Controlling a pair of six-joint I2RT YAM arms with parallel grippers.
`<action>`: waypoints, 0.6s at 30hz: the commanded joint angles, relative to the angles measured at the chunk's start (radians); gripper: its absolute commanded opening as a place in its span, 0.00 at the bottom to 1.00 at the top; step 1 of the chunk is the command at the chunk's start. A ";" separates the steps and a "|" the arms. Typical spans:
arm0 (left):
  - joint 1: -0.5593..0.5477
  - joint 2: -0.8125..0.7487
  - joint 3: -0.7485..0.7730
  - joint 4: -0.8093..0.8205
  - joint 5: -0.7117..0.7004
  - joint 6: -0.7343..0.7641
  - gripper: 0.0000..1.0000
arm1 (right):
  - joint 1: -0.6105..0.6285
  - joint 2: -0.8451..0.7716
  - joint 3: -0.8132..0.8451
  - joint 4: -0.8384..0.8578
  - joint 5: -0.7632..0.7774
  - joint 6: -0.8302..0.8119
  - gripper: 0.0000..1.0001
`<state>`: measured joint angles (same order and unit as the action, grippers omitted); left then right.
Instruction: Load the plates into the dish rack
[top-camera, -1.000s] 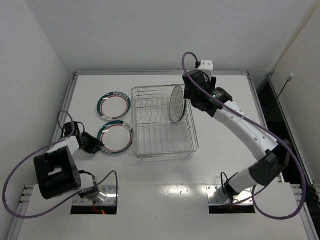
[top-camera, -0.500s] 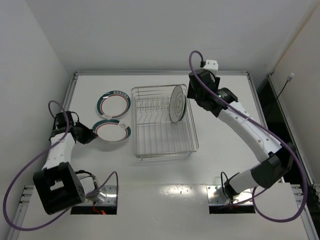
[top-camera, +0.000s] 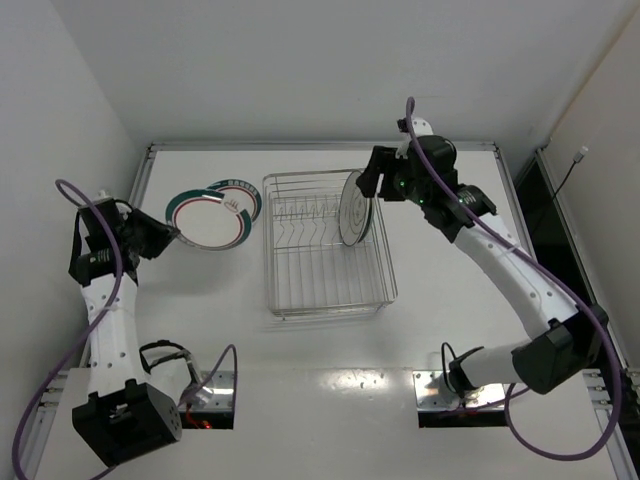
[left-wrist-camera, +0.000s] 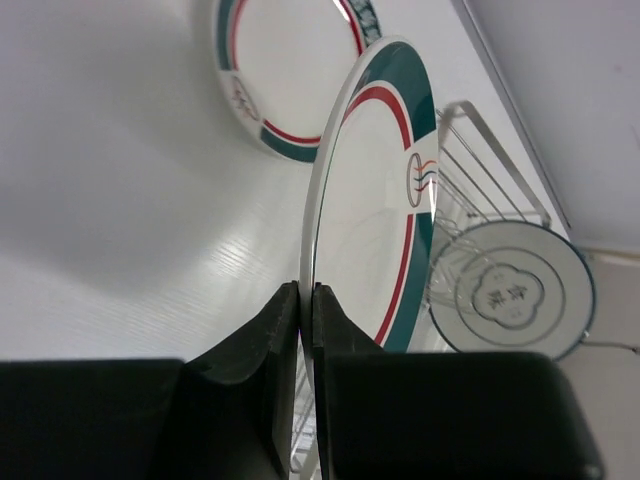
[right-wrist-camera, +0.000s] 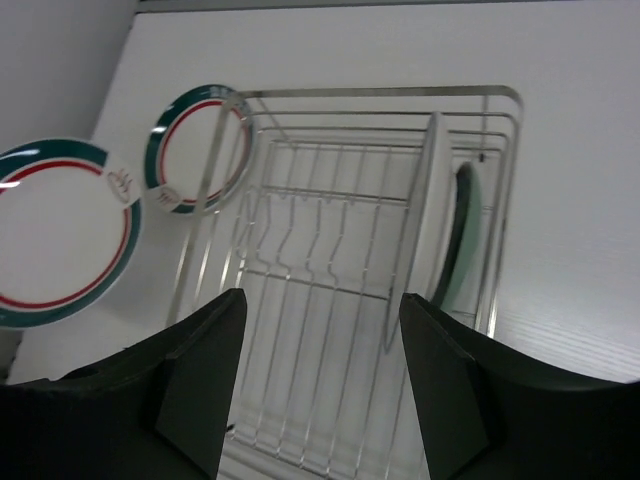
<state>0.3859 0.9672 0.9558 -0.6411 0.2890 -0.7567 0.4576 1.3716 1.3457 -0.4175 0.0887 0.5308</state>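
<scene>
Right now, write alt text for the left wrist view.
Jaws of the left gripper pinch the rim of a banded plate held on edge. A matching plate lies behind; right, the dish rack holds a grey plate.

Two characters, too small to read, mark the grey plate (left-wrist-camera: 510, 295).

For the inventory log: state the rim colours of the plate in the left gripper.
The held plate has green and red bands; left wrist view.

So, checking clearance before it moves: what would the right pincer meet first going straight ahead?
Probably the rack, its wire prongs just left of the standing plate; the right pincer is open and aimed into it, though depth is unclear.
</scene>
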 joint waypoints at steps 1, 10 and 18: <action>-0.004 -0.016 0.031 0.075 0.210 -0.035 0.05 | -0.059 0.013 -0.031 0.179 -0.381 0.026 0.59; -0.113 -0.016 -0.006 0.334 0.435 -0.125 0.06 | -0.154 0.190 -0.184 0.686 -0.961 0.480 0.58; -0.281 -0.016 -0.006 0.399 0.365 -0.174 0.06 | -0.132 0.230 -0.197 0.720 -0.983 0.491 0.58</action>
<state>0.1482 0.9680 0.9409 -0.3470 0.6415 -0.8810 0.3153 1.6119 1.1313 0.1749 -0.8242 0.9859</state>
